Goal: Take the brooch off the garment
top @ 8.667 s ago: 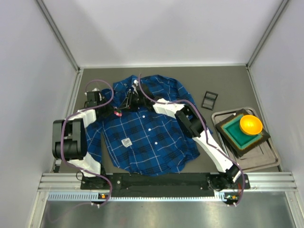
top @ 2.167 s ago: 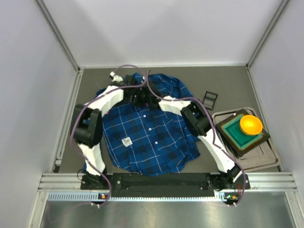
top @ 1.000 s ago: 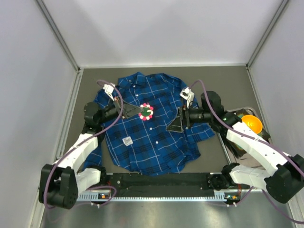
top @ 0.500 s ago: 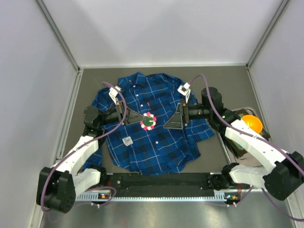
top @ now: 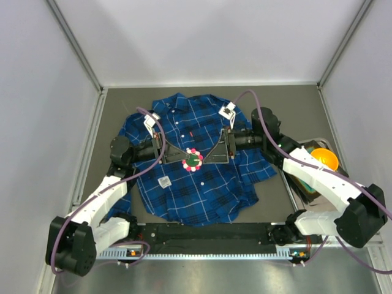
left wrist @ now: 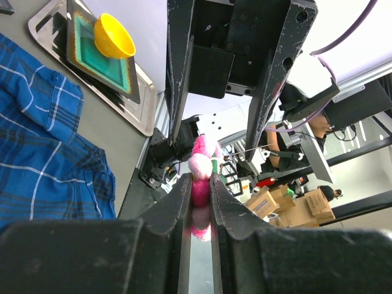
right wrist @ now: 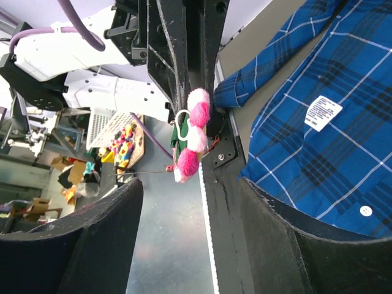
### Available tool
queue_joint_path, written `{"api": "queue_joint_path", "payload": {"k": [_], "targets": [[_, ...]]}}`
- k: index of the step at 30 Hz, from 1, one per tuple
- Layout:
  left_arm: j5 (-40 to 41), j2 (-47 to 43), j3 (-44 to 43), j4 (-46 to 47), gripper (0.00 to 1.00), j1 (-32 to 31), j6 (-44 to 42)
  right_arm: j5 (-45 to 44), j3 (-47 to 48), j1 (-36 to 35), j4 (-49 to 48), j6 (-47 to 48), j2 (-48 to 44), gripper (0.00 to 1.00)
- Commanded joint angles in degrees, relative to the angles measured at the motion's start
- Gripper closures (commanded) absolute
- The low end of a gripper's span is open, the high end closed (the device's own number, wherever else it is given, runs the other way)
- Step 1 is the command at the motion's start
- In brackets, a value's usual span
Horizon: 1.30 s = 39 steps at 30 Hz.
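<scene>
The blue plaid garment (top: 202,187) lies flat on the dark table. My left gripper (top: 185,157) is shut on the pink and red brooch (top: 193,160) and holds it up over the middle of the shirt. In the left wrist view the brooch (left wrist: 199,180) is pinched between my shut left gripper (left wrist: 197,184). My right gripper (top: 208,157) is open and empty, pointing at the brooch from the right, close to it. In the right wrist view my right gripper (right wrist: 190,190) stands wide open, with the brooch (right wrist: 193,135) just beyond the tips and the shirt (right wrist: 331,147) at the right.
A white printed tag (top: 163,181) sits on the shirt's lower left. A metal tray (top: 343,205) at the right holds a green block and an orange bowl (top: 324,160). Grey walls enclose the table on three sides.
My left gripper has carried the brooch from the left side of the chest out over the shirt's middle. My right gripper has swung left and closed in on the brooch, staying open.
</scene>
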<state>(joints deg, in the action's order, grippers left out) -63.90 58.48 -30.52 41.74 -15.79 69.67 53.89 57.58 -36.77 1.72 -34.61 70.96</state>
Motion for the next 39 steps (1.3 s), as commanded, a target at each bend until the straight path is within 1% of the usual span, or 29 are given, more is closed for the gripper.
{"api": "queue_joint_path", "payload": {"k": [1,9,13,15,20,22,26,30,36,39], "targets": [[-0.8,-1.2,-0.3,-0.6,1.00,-0.5,-3.0,1.8,3.3,-1.0,-2.2,0.1,1.0,0.37],[-0.6,-1.3,-1.1,-1.6,1.00,-0.6,-3.8,1.3,4.4,-2.5,-2.2,0.4,3.1,0.41],[-1.1,-1.6,-1.5,-5.0,1.00,-0.7,-6.4,2.4,5.3,-3.7,-1.7,1.3,4.3,0.42],[-1.1,-1.8,-1.7,-7.0,1.00,-0.8,-7.6,2.6,6.1,-4.4,0.2,2.0,5.2,0.43],[-0.8,-1.7,-2.1,-8.2,1.00,-0.8,-8.1,3.2,7.0,-5.7,1.9,2.4,7.2,0.48],[-0.7,-1.9,-2.4,-8.5,1.00,-0.8,-8.1,2.8,7.0,-5.9,2.2,2.5,7.7,0.52],[-0.7,-2.3,-2.6,-9.5,1.00,-0.9,-8.6,2.8,6.2,-5.9,2.7,2.9,7.9,0.53],[-0.8,-2.3,-2.7,-9.7,1.00,-0.9,-8.6,3.3,6.1,-6.1,2.6,3.0,8.0,0.58],[-0.7,-2.7,-2.9,-10.6,1.00,-0.9,-8.9,4.1,6.3,-6.5,3.0,3.2,9.0,0.67],[-0.2,-2.7,-3.5,-13.4,1.00,-0.8,-10.5,3.9,5.9,-6.5,2.9,3.3,8.8,0.68]]}}
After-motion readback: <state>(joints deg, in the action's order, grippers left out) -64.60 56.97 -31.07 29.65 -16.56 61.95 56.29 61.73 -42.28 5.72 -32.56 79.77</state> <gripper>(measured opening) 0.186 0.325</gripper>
